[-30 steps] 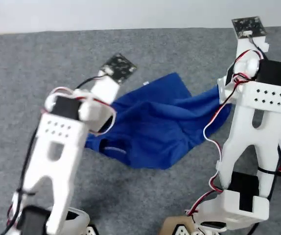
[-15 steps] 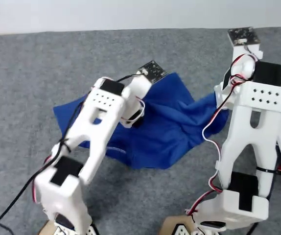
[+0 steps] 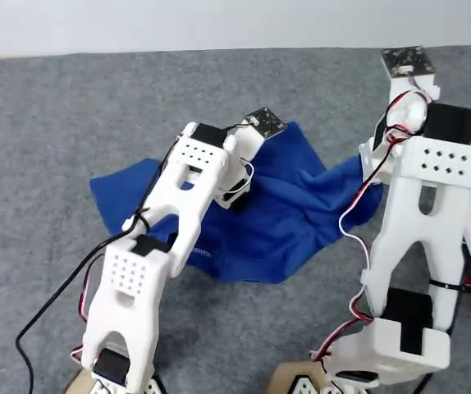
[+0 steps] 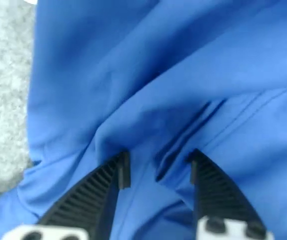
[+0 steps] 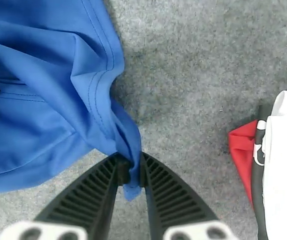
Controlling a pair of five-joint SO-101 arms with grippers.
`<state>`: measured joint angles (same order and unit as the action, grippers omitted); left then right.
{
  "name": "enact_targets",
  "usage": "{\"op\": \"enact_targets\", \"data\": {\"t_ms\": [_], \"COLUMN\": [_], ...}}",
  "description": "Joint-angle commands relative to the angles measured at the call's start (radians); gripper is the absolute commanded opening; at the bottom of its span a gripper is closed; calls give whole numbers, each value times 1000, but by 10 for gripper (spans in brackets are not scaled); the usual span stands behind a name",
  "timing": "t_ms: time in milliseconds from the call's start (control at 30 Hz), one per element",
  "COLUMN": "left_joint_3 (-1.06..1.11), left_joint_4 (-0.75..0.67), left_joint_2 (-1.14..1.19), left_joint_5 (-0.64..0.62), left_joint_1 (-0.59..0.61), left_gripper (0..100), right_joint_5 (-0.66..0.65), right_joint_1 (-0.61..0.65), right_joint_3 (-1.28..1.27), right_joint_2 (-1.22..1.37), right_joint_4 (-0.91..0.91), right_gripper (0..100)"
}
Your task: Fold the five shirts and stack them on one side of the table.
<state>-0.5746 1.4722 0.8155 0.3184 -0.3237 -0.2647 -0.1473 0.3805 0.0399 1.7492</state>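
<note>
Grey felt is covering the table [image 3: 55, 123], and a crumpled blue shirt [image 3: 285, 222] is lying near its middle, trailing toward the right edge. The right gripper [image 5: 130, 167] is pinching a hem corner between pressed jaws. The left gripper [image 4: 158, 162] is hovering spread over mid-shirt folds, possibly touching. Closing there is risking a two-layer grab and bunching. Open room is lying toward the far and left edges; red and white cloth [image 5: 241, 145] is crowding the right edge.
</note>
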Motion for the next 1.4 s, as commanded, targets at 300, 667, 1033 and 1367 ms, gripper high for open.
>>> {"op": "enact_targets", "data": {"t_ms": [300, 667, 1033, 1367], "left_joint_3": [-407, -375, -248, -48], "left_joint_4": [275, 284, 284, 261], "left_joint_2": [129, 121, 40, -120], "left_joint_5": [5, 5, 5, 6], "left_joint_1": [-9, -8, -18, -41], "left_gripper": [137, 91, 147, 148], "right_joint_5": [3, 3, 6, 8], "right_joint_1": [8, 7, 8, 8], "right_joint_3": [6, 6, 6, 6], "right_joint_2": [-62, -64, -64, -62], "right_joint_4": [31, 33, 35, 33], "right_gripper": [9, 9, 9, 9]}}
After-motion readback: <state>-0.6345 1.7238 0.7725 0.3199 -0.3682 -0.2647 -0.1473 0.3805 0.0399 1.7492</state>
